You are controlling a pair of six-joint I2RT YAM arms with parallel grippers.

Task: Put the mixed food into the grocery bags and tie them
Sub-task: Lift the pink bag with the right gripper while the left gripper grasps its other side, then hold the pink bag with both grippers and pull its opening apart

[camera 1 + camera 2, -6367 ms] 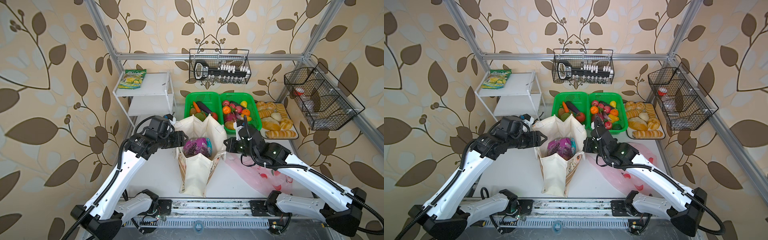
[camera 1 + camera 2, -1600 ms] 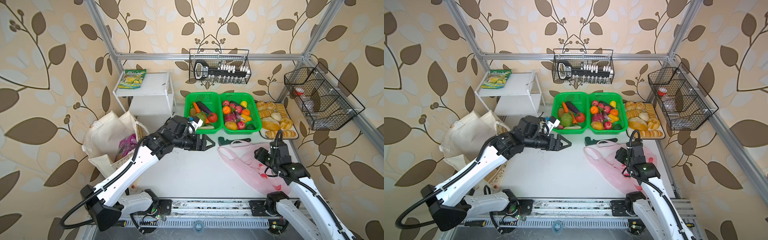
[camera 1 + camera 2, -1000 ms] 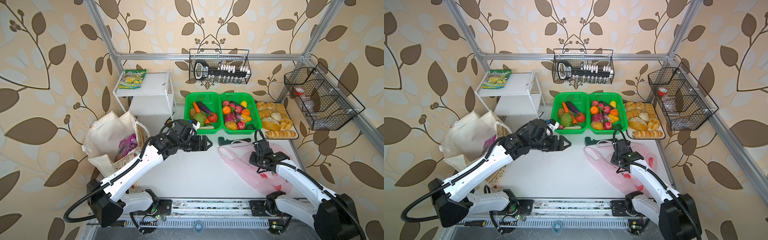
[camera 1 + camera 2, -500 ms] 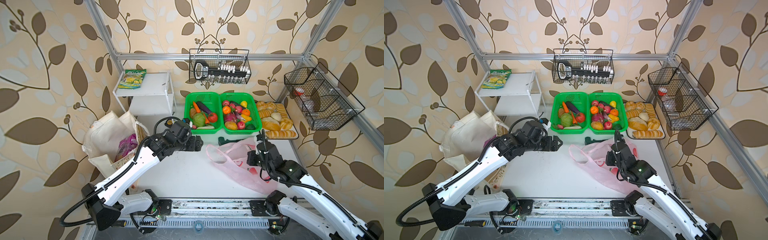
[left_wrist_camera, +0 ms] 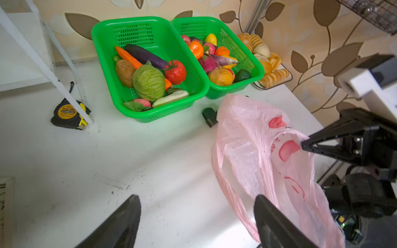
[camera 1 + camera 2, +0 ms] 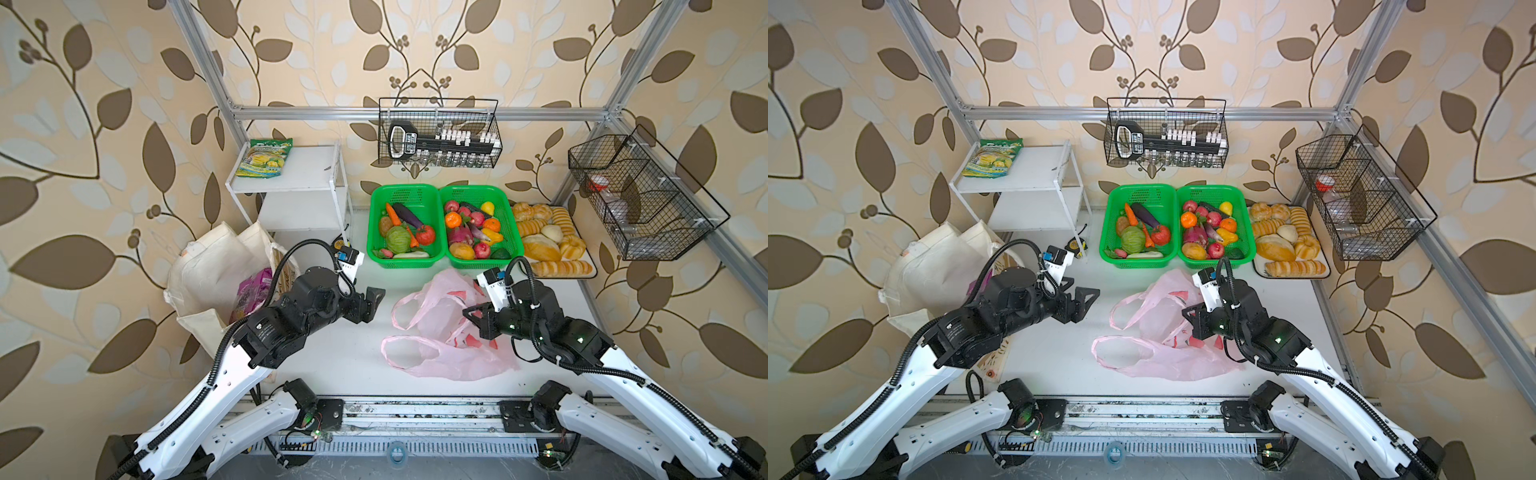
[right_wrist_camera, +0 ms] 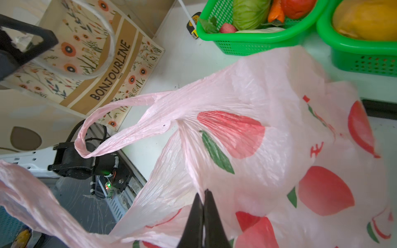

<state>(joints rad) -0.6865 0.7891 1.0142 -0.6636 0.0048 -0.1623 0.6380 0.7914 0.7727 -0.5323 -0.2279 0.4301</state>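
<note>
Your right gripper [image 7: 203, 198] has its black fingers pressed together on a fold of the pink bag [image 6: 440, 332]. The bag is thin, crinkled film with red prints, and its looped handles hang slack over the white table [image 6: 332, 357]. Your left gripper [image 5: 196, 199] hangs spread just beside the bag, holding nothing. The cream canvas tote [image 6: 208, 282] slumps at the table's left edge with the glossy purple packet [image 6: 254, 286] inside. The ribbed cabbage [image 5: 148, 82], potato [image 5: 124, 72] and tomato [image 5: 175, 72] lie in the left mesh basket [image 5: 163, 111].

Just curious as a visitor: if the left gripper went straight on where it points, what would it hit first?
Probably the pink plastic bag, its handle loop lying just ahead of the left gripper; depth is unclear.
</note>
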